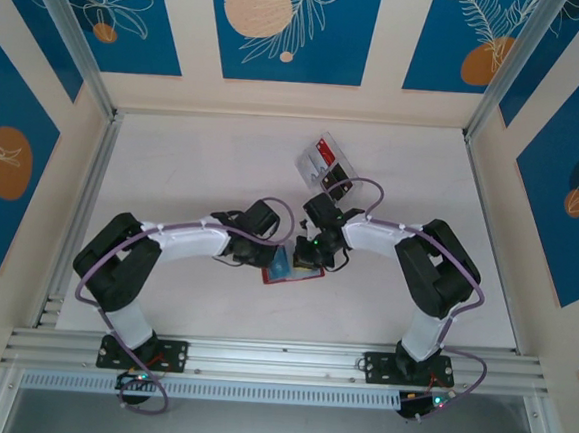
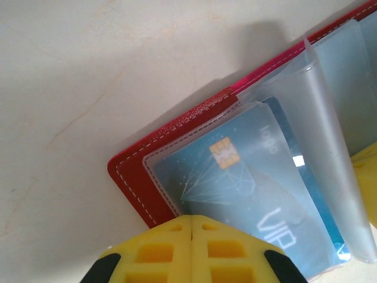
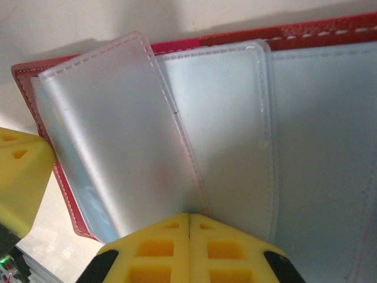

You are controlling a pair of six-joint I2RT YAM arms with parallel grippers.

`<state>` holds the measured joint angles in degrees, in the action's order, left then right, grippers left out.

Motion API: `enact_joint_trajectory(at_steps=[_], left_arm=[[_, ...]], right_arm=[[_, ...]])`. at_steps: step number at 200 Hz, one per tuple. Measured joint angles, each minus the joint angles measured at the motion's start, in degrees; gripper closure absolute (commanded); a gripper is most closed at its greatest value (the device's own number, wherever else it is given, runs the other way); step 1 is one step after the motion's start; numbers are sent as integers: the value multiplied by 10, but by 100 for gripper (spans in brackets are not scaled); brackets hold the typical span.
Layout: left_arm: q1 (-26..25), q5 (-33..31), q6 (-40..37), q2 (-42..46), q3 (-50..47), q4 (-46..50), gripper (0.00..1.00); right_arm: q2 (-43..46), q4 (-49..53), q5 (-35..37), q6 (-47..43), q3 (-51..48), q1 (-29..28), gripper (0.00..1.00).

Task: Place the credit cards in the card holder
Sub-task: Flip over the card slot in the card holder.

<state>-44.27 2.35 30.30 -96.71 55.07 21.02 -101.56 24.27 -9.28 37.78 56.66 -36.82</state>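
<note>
A red card holder (image 2: 135,183) with white stitching lies open on the pale desk (image 1: 193,169), between the two arms. A blue card (image 2: 235,177) with a gold chip sits inside a frosted sleeve. The left gripper (image 2: 191,219) is closed at that sleeve's edge. The right gripper (image 3: 189,217), also closed, meets a raised empty sleeve (image 3: 118,147).

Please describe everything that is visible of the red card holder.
The card holder lies open and flat on the white table, between the two arms. Its cover looks like red leather with pale stitching along the edge. Inside are frosted, translucent plastic sleeves; one arches up, and another holds a blue card with a gold chip. The left gripper and the right gripper, both shut, sit at its edges.
</note>
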Motion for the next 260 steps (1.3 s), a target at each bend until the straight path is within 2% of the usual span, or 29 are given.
enact_joint_trajectory(at_steps=[48,96,167,207,260], left_arm=[[-1,3,-5,37,29,26,100],[-16,34,0,13,59,10,100],[-18,36,17,-54,45,-11,100],[-22,27,26,-53,36,-29,100],[-24,23,37,-42,20,-48,100]], right_arm=[[1,-8,-2,5,-5,4,94],[2,-12,-4,8,-9,5,94],[20,-23,-4,13,-28,14,94],[41,-34,-7,20,-47,20,92],[33,-90,-49,40,-50,6,92]])
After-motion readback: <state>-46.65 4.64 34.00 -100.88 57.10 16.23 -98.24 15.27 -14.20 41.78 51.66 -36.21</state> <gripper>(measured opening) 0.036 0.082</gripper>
